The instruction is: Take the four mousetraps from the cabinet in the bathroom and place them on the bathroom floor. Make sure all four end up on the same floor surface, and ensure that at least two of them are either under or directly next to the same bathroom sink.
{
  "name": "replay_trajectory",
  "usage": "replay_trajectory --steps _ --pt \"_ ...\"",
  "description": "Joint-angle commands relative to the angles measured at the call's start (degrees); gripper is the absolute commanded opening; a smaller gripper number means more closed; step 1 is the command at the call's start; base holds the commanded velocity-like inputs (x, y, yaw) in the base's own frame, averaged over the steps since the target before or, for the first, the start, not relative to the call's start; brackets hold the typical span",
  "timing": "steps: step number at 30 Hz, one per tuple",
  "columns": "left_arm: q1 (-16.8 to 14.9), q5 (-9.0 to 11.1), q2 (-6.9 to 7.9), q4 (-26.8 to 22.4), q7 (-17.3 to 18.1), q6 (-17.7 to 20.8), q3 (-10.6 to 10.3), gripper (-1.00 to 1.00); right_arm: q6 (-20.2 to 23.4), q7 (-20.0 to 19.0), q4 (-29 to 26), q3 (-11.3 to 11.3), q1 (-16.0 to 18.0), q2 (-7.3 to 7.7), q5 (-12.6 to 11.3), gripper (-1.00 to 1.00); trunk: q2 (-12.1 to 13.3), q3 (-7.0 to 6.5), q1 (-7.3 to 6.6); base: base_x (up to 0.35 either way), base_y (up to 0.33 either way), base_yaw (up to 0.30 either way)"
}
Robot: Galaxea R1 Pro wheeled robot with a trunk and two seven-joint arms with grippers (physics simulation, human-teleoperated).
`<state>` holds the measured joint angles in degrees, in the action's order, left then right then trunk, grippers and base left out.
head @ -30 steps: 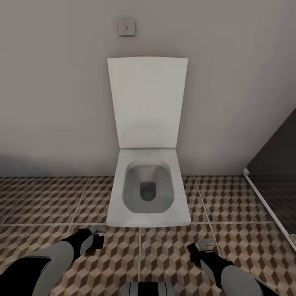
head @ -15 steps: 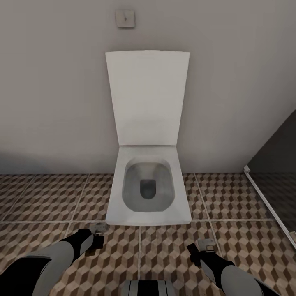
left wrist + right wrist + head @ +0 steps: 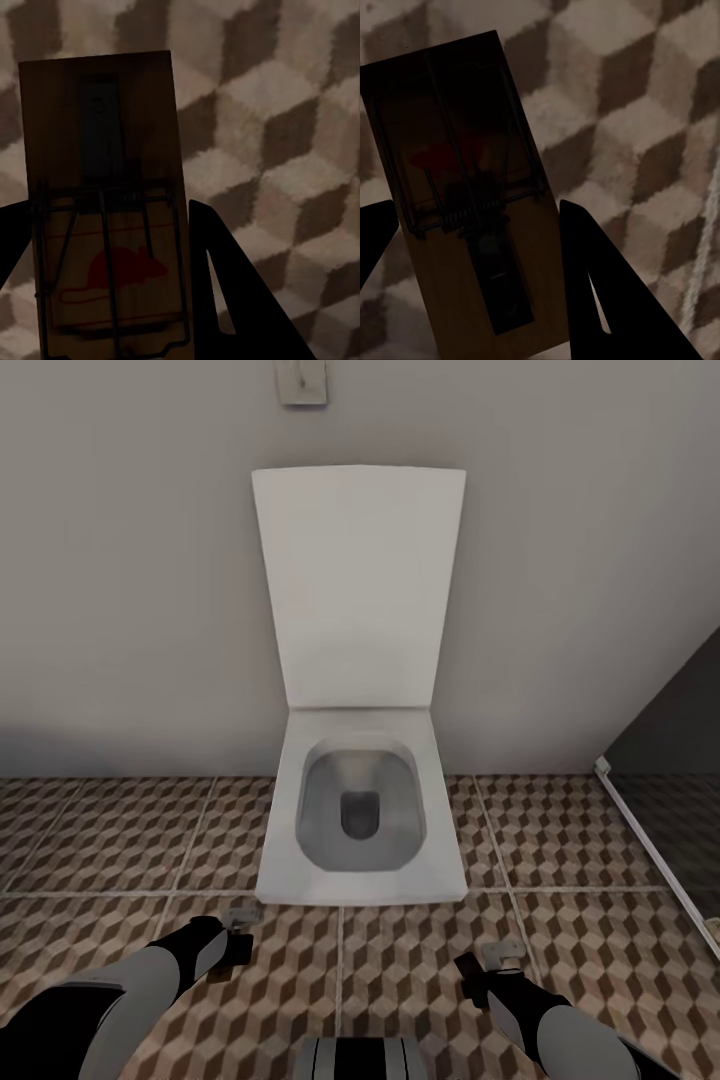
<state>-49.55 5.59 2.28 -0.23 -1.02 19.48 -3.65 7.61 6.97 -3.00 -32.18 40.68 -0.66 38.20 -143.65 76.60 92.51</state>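
Each gripper holds one mousetrap over the bathroom floor (image 3: pixel 120 830) in front of a toilet. In the left wrist view my left gripper (image 3: pixel 112 247) is shut on a tan mousetrap (image 3: pixel 105 187) with dark wire and a red mouse print. In the right wrist view my right gripper (image 3: pixel 480 240) is shut on a second mousetrap (image 3: pixel 472 195). In the head view the left gripper (image 3: pixel 238 932) and right gripper (image 3: pixel 480 965) hang low, with a trap end (image 3: pixel 498 952) poking out. The cabinet and the bathroom sink are out of view.
A white square wall-hung toilet (image 3: pixel 360 810) with its lid raised stands straight ahead against the grey wall. A flush plate (image 3: pixel 300 380) sits above it. A dark glass panel (image 3: pixel 670 760) with a white floor rail closes the right side. Cube-pattern tiles stretch left and right.
The whole head view has shifted: the toilet looks slightly larger and the flush plate sits higher, so the camera has moved. Both arms keep their pose and their traps.
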Motion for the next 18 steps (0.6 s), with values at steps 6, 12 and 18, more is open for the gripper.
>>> replay_trajectory --steps 6,12,18 --pt "0.0 0.4 0.00 0.0 0.0 0.2 -0.4 -1.00 0.3 0.4 -0.1 -0.4 0.0 -0.04 0.5 -1.00 0.0 0.59 -0.01 0.000 0.000 0.000" --pt "0.0 0.4 0.00 0.0 0.0 0.2 -0.4 -1.00 0.3 0.4 -0.1 -0.4 0.0 -0.02 0.5 -1.00 0.0 1.08 -0.01 0.000 0.000 0.000" --pt "0.0 0.4 0.00 0.0 0.0 0.2 -0.4 -1.00 0.3 0.4 -0.1 -0.4 0.0 0.03 0.5 -1.00 0.0 1.19 -0.01 0.000 0.000 0.000"
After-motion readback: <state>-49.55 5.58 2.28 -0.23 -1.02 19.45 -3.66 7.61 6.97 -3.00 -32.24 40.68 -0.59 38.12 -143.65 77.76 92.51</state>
